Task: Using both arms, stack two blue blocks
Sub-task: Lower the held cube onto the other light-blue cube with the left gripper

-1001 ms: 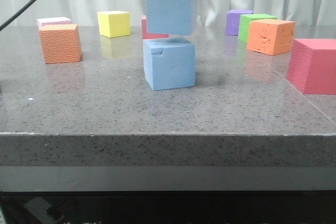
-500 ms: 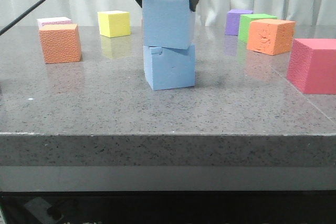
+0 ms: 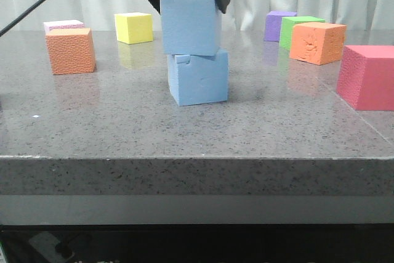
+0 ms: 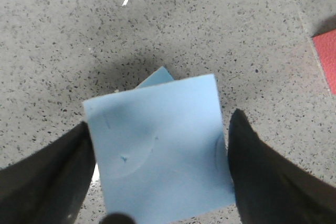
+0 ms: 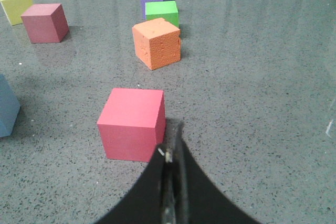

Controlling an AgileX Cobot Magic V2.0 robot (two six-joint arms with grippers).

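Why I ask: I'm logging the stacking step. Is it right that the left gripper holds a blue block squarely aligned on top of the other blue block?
Not squarely. The left gripper does hold the upper blue block on the lower blue block, but it sits twisted and offset toward the left; the left wrist view shows a lower corner peeking out, and the front view the overhang.

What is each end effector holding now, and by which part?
Left end effector holds the upper blue block by two opposite side faces. Right end effector is shut, holding nothing.
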